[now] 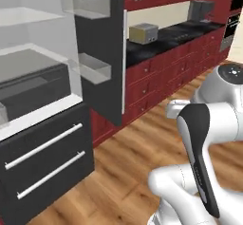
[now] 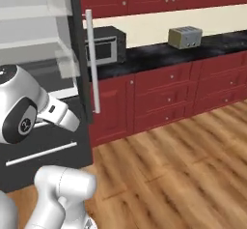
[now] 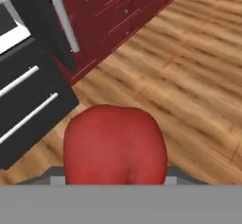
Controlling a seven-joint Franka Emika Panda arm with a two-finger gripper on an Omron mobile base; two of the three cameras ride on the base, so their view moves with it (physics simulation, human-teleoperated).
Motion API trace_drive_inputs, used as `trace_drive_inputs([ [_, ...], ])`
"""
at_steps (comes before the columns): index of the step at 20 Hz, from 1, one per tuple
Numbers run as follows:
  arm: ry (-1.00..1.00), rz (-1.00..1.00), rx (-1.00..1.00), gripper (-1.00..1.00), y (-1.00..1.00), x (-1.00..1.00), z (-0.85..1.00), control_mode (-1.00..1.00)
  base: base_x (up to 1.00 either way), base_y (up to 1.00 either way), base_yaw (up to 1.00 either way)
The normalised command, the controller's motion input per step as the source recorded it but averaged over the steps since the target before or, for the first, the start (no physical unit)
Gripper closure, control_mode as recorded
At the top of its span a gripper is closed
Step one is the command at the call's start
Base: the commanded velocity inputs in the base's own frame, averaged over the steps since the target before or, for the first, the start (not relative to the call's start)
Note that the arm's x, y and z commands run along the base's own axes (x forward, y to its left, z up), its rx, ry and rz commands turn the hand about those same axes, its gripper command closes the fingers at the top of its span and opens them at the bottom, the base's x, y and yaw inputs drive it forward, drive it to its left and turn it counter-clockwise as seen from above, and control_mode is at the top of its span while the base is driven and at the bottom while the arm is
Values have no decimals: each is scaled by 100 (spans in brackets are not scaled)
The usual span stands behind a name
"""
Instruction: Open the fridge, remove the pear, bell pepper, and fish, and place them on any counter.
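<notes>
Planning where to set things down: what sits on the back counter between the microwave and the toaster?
Nothing: in the right base view the black counter is bare between microwave and toaster.

Both base views look forward from behind the arm, sharing the open fridge (image 1: 99, 72) door and toaster (image 2: 185, 37); the hand view looks forward and down, from well above the floor (image 3: 189, 76).

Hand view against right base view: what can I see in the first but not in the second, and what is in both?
Hand view alone: the bright red bell pepper, close at the bottom of the picture and shaped like a bright red lobed ball, over the wooden floor.

Right base view alone: the toaster and the microwave on the black wall worktop, and the clear door bins.

Both: the open fridge with its two bar-handled drawers, the long silver door handle, the red cabinets and the floor.
</notes>
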Motion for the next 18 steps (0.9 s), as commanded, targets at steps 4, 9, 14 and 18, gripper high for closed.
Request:
trace_drive_inputs([
  [4,0,0,0,100,0,0,0,100,-85,0,-82],
  [9,0,0,0,100,0,0,0,100,-78,1,-82],
  [14,0,0,0,100,0,0,0,100,-64,-7,-74],
  [18,0,0,0,100,0,0,0,100,-44,-16,-53],
])
